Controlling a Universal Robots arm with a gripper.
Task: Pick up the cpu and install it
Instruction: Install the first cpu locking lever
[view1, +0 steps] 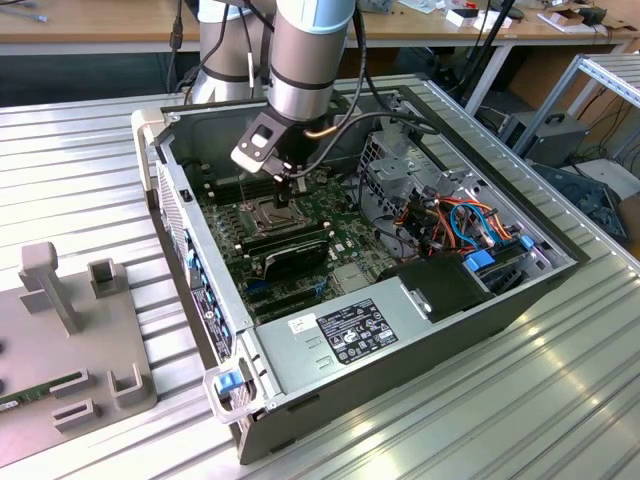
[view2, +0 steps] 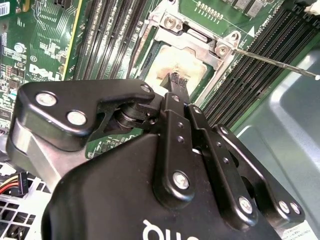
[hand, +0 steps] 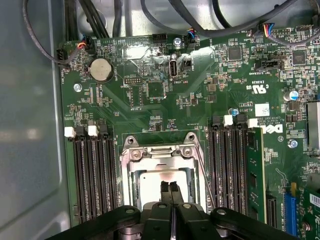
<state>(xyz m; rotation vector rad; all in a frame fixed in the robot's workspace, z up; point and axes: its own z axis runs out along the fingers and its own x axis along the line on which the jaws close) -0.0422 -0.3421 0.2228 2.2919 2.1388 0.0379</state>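
The cpu (hand: 149, 189) lies flat inside the socket's metal frame (hand: 160, 156) on the green motherboard (hand: 165, 95), its dull silvery top (view2: 186, 62) showing in both wrist views. My gripper (hand: 169, 190) hangs straight over it with the two black fingers pressed together and nothing between them. Their tips (view2: 176, 80) sit at or just above the chip's top; I cannot tell if they touch. In the exterior view the gripper (view1: 285, 193) is lowered into the open computer case (view1: 200, 250), above the socket.
Black memory slots (hand: 90, 175) flank the socket on both sides, with a fitted stick (hand: 254, 170) beside one bank. A thin metal lever (view2: 275, 62) sticks out from the socket. Cables (view1: 450, 215), a drive cage and a power supply (view1: 340, 335) crowd the case. A grey fixture (view1: 70, 330) sits outside it.
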